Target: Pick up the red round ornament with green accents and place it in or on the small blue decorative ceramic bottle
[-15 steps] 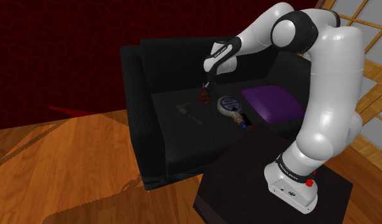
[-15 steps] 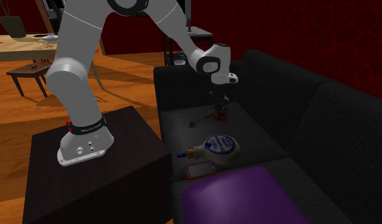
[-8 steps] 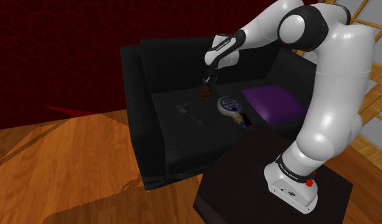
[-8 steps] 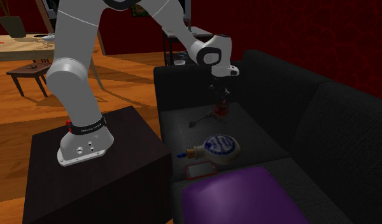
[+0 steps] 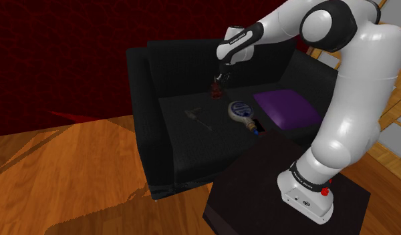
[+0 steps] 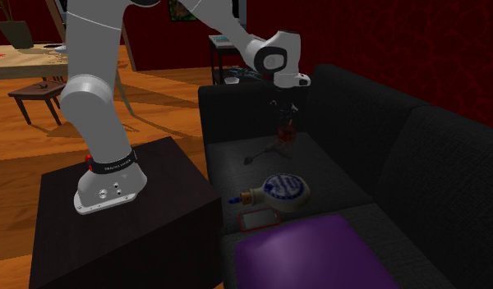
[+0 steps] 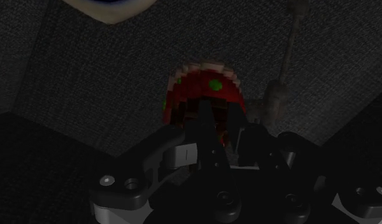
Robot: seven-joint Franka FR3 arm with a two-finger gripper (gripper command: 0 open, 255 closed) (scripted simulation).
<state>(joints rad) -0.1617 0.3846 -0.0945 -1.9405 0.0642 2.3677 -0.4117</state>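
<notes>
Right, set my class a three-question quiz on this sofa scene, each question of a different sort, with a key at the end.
1. True or false: the end effector is shut on the red ornament with green dots.
2. Multiple choice: the blue-and-white bottle on the sofa seat is A) standing upright, B) lying on its side, C) hanging over the seat's front edge.
3. Fill the gap: the cushion near the bottle is ____ in colour.
Key: 1 true; 2 B; 3 purple.
</notes>
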